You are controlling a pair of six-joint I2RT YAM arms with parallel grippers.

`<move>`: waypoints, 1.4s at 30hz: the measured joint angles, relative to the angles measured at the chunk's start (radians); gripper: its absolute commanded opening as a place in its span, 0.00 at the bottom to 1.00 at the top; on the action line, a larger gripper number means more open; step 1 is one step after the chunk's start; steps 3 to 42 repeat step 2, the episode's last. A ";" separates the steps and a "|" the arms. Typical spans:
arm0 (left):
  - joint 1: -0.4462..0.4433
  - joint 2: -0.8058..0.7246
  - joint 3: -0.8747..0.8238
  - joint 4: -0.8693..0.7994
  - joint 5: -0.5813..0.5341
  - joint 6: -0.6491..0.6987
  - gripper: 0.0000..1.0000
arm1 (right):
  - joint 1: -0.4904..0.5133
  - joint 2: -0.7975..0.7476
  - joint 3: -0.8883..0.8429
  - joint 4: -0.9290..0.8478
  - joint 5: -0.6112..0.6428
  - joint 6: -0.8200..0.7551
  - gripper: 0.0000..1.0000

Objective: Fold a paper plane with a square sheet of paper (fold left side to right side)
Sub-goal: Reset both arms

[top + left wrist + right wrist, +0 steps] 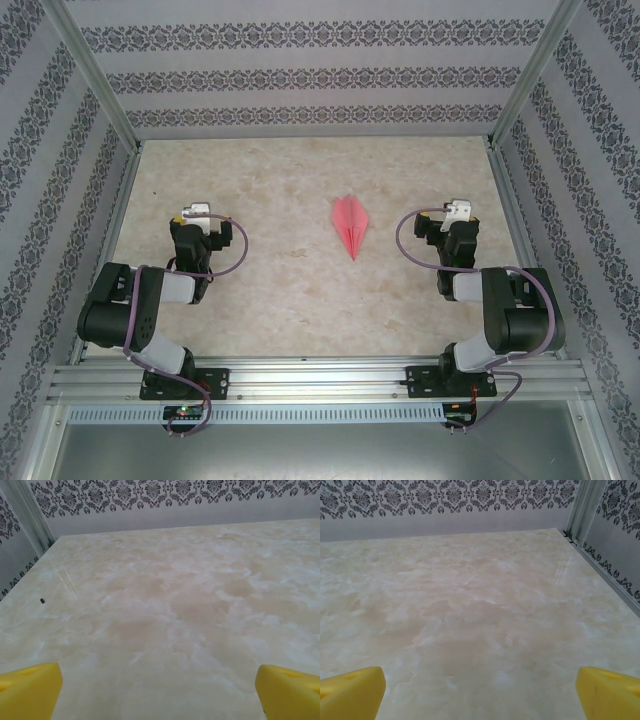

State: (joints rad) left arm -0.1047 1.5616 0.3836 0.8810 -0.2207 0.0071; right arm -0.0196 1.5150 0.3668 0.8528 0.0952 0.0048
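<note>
The paper plane [350, 226] lay on the desk [270, 180] btwn arms, long axis near-far, tip twd bases, nearer the right claw [457, 211] than the left claw [196, 213]; both spread wide, holding nothing.

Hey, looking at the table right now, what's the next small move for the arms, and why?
Probably none, just park both arms. The paper plane lies on the table between them, already folded into a pointed dart. The left gripper and right gripper are open, hold nothing, and sit well clear of it.
</note>
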 measured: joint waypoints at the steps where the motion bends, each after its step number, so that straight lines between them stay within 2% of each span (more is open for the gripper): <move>1: 0.000 0.000 0.000 0.000 0.000 0.000 1.00 | 0.000 0.000 0.000 0.000 0.000 0.000 0.98; 42: 0.000 0.000 0.000 0.000 0.000 0.000 1.00 | 0.000 0.000 0.000 0.000 0.000 0.000 0.98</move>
